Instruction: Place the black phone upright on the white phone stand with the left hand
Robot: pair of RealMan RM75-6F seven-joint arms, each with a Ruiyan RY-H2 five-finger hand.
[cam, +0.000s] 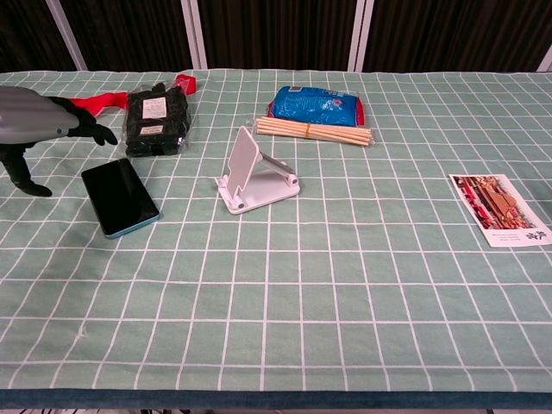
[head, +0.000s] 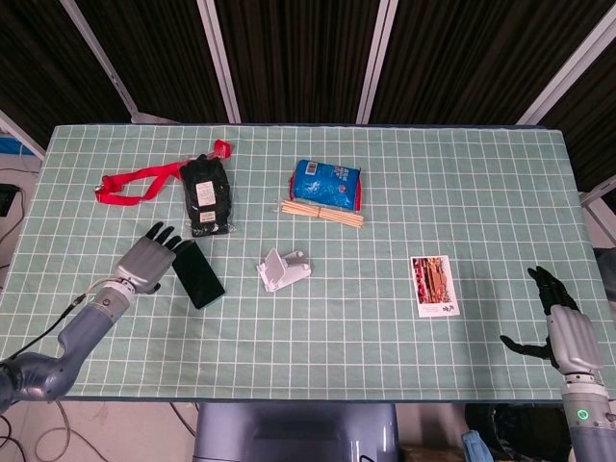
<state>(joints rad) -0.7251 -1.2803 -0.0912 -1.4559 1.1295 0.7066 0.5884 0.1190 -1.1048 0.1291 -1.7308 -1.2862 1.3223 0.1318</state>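
Head view puts the black phone (head: 195, 274) lying flat, screen up, left of centre in the frame, with the white phone stand (head: 282, 269) a little to its right and apart from it, its backrest raised and nothing on it. At the phone's left edge hovers the left hand (head: 150, 260), fingers spread and holding nothing; in the chest view that hand (cam: 39, 125) sits at the upper left, just beside the phone (cam: 120, 196) (contact cannot be told from either view). The step in hand looks like the reach before the grasp. Next, I judge, the fingers must close across the phone's long edges, lift it, and tip it upright for the stand (cam: 254, 175). Far at the lower right, the right hand (head: 561, 325) rests open by the counter (head: 385, 346) edge.
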